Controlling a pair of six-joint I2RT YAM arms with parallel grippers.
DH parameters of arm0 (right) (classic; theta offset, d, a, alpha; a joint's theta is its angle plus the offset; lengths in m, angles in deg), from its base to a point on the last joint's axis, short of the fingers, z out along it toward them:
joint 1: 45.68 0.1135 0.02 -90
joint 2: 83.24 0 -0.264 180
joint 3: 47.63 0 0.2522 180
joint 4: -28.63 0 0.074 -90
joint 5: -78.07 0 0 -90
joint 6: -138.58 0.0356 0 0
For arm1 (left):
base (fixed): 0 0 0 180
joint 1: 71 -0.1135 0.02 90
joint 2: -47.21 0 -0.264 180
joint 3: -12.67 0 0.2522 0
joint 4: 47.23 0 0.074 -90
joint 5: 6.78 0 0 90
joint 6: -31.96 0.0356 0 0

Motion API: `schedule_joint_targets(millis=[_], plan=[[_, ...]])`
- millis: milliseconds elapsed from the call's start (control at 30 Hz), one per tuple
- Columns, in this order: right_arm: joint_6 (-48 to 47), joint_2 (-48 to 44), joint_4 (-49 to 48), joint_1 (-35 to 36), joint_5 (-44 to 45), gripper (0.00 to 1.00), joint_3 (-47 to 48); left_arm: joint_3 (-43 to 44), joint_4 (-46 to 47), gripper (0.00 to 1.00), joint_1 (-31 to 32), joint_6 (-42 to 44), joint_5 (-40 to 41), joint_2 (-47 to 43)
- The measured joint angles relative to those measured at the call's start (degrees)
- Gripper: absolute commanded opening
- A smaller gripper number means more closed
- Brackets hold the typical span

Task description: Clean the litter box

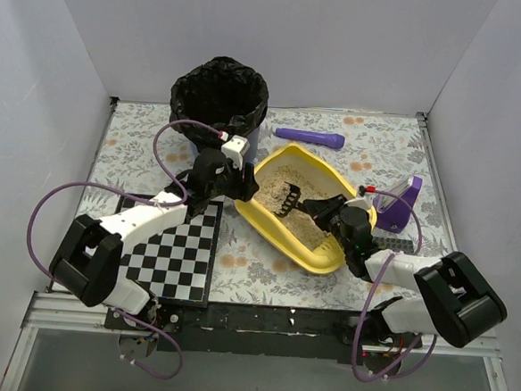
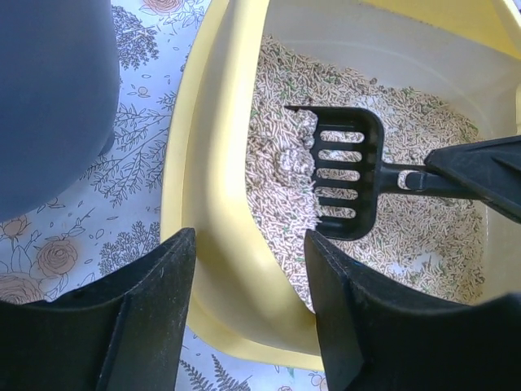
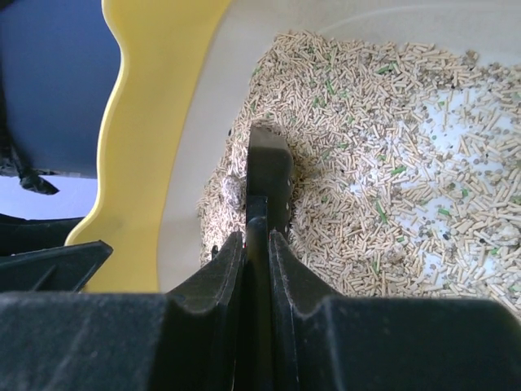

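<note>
The yellow litter box (image 1: 315, 253) lies mid-table, holding beige pellet litter (image 3: 383, 163). My left gripper (image 1: 243, 187) straddles its near-left rim (image 2: 212, 204), one finger outside (image 2: 155, 318) and one inside (image 2: 342, 326), closed on the wall. My right gripper (image 1: 327, 207) is shut on the handle of the black slotted scoop (image 1: 289, 198). The scoop head (image 2: 346, 175) rests in the litter, edge-on in the right wrist view (image 3: 269, 167). A grey clump (image 2: 295, 159) lies against its front edge.
A blue bin lined with a black bag (image 1: 219, 94) stands just behind the left gripper, close to the box (image 2: 49, 106). A purple cylinder (image 1: 309, 138) lies behind the box. A purple stand (image 1: 401, 205) is at its right. A checkerboard mat (image 1: 172, 252) lies front left.
</note>
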Motion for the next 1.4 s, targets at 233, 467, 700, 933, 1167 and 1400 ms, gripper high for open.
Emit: schedule_joint_targets(millis=[233, 467, 700, 933, 1167, 1400], plan=[[0.74, -12.59, 8.83, 0.74, 1.01, 0.01, -3.13, -3.72, 1.4, 0.0, 0.15, 1.9, -1.33, -4.07], [1.05, -29.59, 15.8, 0.9, 4.74, 0.01, -5.2, -3.72, 1.62, 0.0, 0.15, 2.54, -1.79, -4.07], [2.58, -40.5, 22.64, 0.87, 7.26, 0.01, -5.51, -3.69, 2.56, 0.0, -0.04, 5.03, -2.62, -4.02], [8.28, -46.12, 28.22, 0.87, 9.38, 0.01, -5.49, -2.29, 4.42, 0.05, -2.8, 10.01, -8.26, -1.77], [15.89, -46.64, 34.84, 0.9, 9.44, 0.01, -3.93, 0.35, 6.34, 0.23, -6.69, 13.2, -17.51, 2.29], [20.0, -48.35, 37.7, 0.9, 10.1, 0.01, -1.64, 2.08, 5.14, 0.98, -7.34, 15.61, -20.7, 2.91]])
